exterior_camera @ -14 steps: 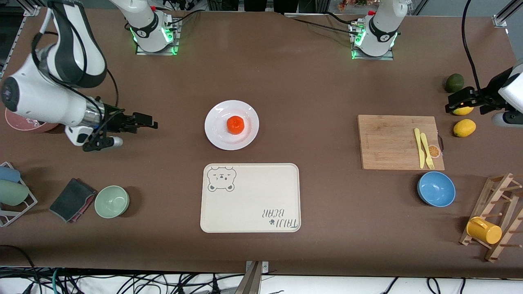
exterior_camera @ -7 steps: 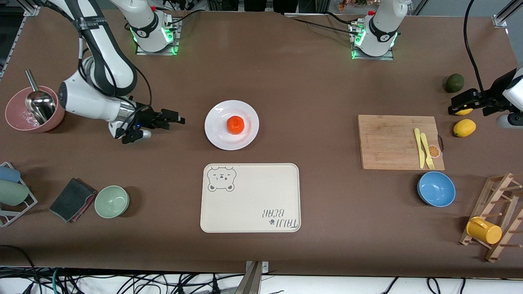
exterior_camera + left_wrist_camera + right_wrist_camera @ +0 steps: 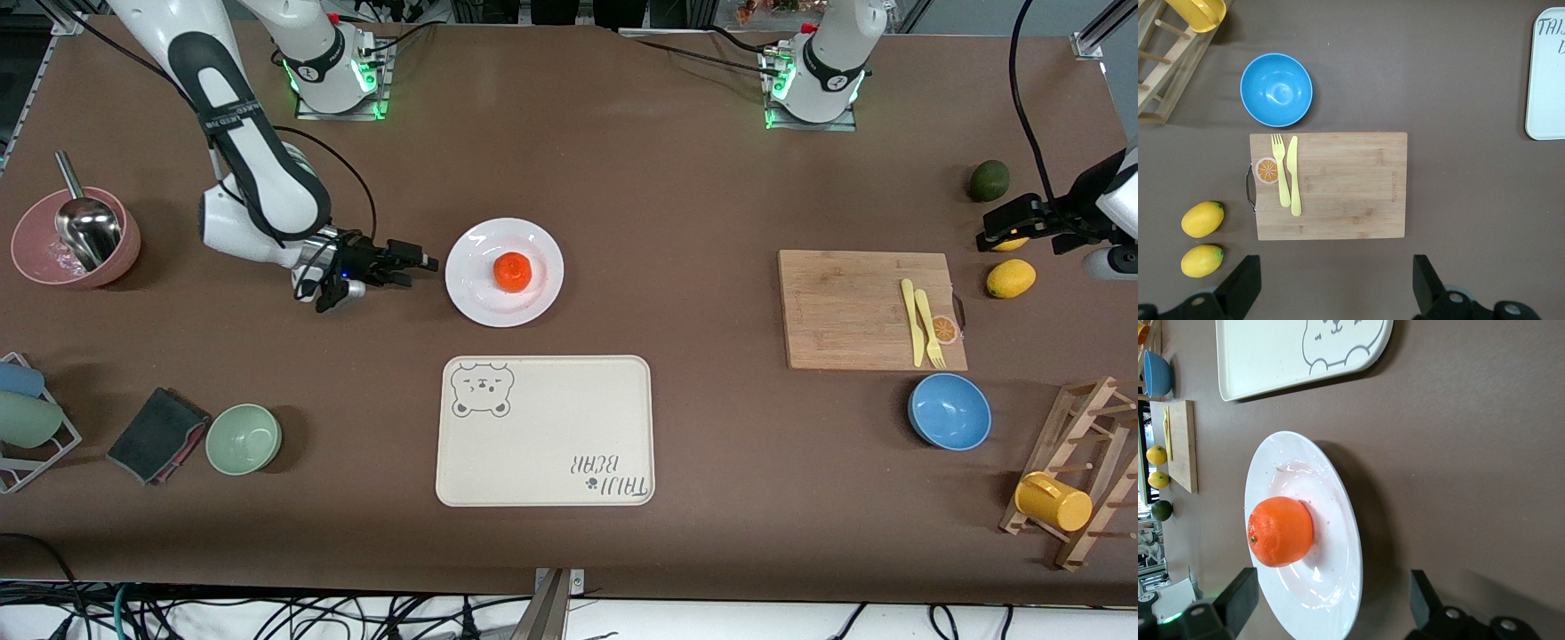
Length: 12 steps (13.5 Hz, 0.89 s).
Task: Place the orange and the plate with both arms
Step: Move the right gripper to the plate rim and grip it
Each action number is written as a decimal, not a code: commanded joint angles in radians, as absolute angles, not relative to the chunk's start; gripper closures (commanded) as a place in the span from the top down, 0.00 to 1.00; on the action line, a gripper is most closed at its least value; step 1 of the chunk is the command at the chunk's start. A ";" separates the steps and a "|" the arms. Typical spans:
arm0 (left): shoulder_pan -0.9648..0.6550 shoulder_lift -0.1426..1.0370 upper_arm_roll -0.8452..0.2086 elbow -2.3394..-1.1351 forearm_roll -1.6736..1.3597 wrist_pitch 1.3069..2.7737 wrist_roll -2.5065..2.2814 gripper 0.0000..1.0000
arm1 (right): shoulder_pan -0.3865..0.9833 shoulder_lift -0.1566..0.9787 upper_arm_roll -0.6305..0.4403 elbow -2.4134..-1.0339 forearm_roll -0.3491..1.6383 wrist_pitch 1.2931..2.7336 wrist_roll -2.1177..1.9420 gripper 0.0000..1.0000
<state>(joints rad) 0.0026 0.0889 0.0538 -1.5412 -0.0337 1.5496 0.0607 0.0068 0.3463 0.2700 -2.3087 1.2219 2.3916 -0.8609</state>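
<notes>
— Orange point(image 3: 512, 271) sits in the middle of the white plate point(image 3: 542, 302), and the plate lies mid-tabletop, a little farther from the front camera than the bear-print tray point(image 3: 544, 431). Which arm do you reckon goes for it?

— Right one, plainly. The right pincer point(image 3: 425, 264) is just beside the plate's rim, on the side toward the right arm's end of the tabletop, pointing straight at it. Its jaws are spread wide with nothing between them; in the right wrist view the rim and the fruit lie right ahead, framed by the two fingers point(image 3: 1238, 597).

— And the left?

— It waits well apart. The left pincer point(image 3: 1013, 224) hangs over the lemons point(image 3: 1010, 278) at the left arm's end, open and empty too, by the cutting board point(image 3: 853, 307).

— Anything you can't make out?

— One lemon is mostly hidden under the left pincer in the front view. And I can't tell whether the right fingertips are low enough to slip under the rim; no view shows the gap.
</notes>
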 commanded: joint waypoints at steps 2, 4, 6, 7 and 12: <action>0.005 0.087 0.052 -1.531 -0.023 1.551 0.075 1.00 | 0.003 0.374 0.320 -2.327 1.354 2.453 -0.986 1.00; 0.005 0.087 0.052 -1.531 -0.023 1.551 0.075 1.00 | 0.003 0.399 0.356 -2.329 1.420 2.500 -1.034 1.00; 0.006 0.087 0.052 -1.531 -0.023 1.551 0.075 1.00 | 0.003 0.419 0.357 -2.327 1.468 2.502 -1.083 1.00; 0.006 0.089 0.052 -1.531 -0.023 1.551 0.075 1.00 | 0.003 0.426 0.357 -2.327 1.494 2.502 -1.106 1.00; 0.008 0.087 0.052 -1.531 -0.023 1.551 0.075 1.00 | 0.005 0.439 0.368 -2.327 1.514 2.517 -1.117 0.85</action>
<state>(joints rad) 0.0028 0.0889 0.0543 -1.5412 -0.0337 1.5503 0.0607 0.0075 0.4376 0.3497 -2.3226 1.4828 2.4962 -1.0860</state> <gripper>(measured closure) 0.000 0.040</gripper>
